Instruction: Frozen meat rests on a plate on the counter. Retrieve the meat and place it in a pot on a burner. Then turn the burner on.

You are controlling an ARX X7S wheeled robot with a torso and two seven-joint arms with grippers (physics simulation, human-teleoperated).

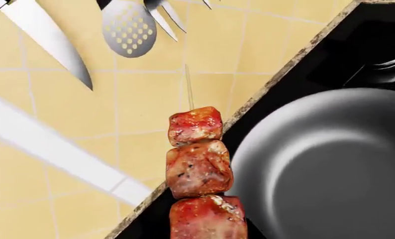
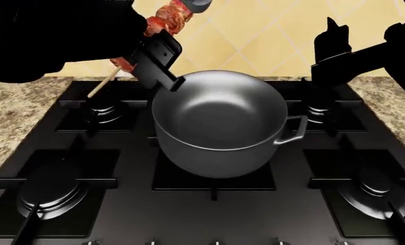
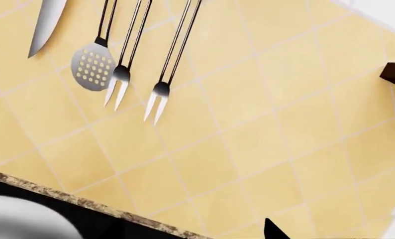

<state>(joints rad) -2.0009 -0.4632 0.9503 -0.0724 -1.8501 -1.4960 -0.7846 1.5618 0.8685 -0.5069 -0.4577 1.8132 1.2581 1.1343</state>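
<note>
The left end effector [image 2: 158, 58] grips the meat [image 2: 168, 18] in the air, up behind the rear left rim of the pot [image 2: 220, 122]. Its black fingers close on the middle of the kebab, so reddish chunks show above them and the pale skewer end pokes out below, slanting down toward the rear left burner [image 2: 102, 109]. In the left wrist view the meat [image 1: 199, 169] hangs over the strip where the table [image 1: 277, 79] meets the black cooktop [image 1: 356, 45], just beside the pot's [image 1: 330, 164] rim and not yet over its opening.

The pot sits on the centre burner of the cooktop [image 2: 209, 214], upright, with one loop handle [image 2: 292, 130] facing right. The speckled table [image 2: 12, 112] flanks the cooktop on both sides.

The right end effector [image 2: 333, 48] hovers above the rear right burner [image 2: 323, 107], well apart from the pot; I cannot tell whether it is open or closed. On the yellow tiled wall behind the pot hang a knife [image 3: 46, 22], a slotted spoon [image 3: 92, 65] and two forks [image 3: 156, 97].
</note>
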